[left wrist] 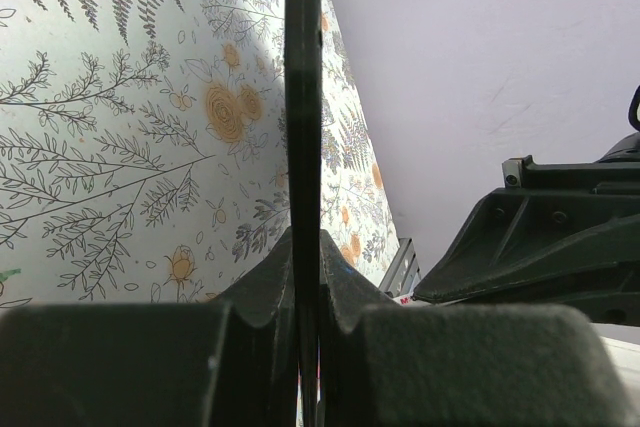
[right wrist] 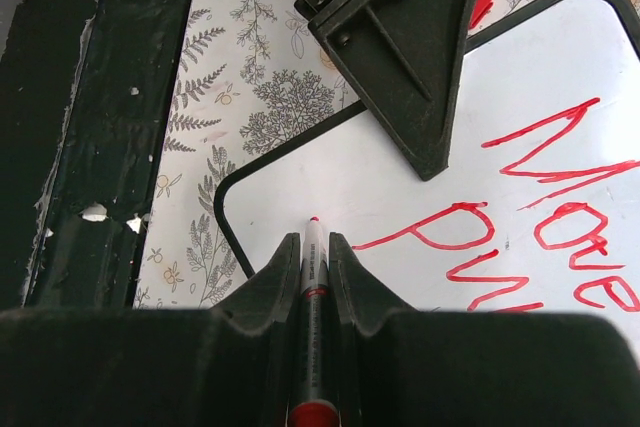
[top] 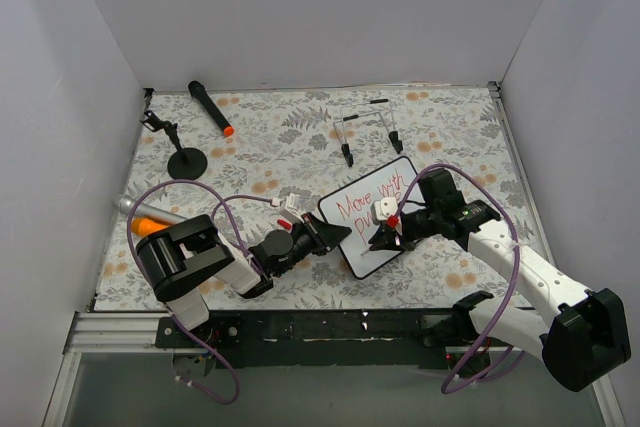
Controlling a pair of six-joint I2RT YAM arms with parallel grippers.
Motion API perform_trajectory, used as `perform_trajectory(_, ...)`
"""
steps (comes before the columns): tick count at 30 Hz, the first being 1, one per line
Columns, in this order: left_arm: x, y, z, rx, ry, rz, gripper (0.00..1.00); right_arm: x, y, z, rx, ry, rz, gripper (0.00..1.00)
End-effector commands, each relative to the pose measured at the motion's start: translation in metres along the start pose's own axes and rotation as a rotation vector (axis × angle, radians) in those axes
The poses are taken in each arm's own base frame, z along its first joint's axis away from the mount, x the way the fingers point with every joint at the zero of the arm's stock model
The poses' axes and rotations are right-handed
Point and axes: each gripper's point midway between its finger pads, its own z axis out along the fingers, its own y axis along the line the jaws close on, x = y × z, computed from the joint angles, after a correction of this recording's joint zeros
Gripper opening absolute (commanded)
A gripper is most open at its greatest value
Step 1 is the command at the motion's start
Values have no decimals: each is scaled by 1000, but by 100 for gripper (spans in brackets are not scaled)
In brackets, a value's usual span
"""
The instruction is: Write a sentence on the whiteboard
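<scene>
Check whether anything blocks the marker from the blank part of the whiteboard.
Nothing visible does. The marker points at bare whiteboard beside the red lettering. The left gripper, jaws clamped on the board's edge, lies farther along, off the tip's line.

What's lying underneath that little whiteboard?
Only the flowered table cover shows around the whiteboard. The left gripper clamps its edge. Anything directly beneath the board is hidden by it.

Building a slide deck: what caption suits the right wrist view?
Right gripper pointing a red marker at the whiteboard, beside red handwritten lettering.
</scene>
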Motion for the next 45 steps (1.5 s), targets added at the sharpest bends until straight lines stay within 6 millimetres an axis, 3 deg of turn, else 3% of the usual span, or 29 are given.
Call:
perform_trajectory(1,-23,-45,6,154,-88,-30,0,9,8,2,-25,23,4,1)
perform_trajectory(21,-22,-43,4,155,-87,-29,0,23,31,3,-107,64,21,1)
perform_trajectory(31,-21,-41,3,157,-83,-28,0,-4,22,-3,-102,10,7,1)
perform_trajectory(45,-16,-38,4,158,-68,-26,0,-3,6,-2,-73,10,45,1)
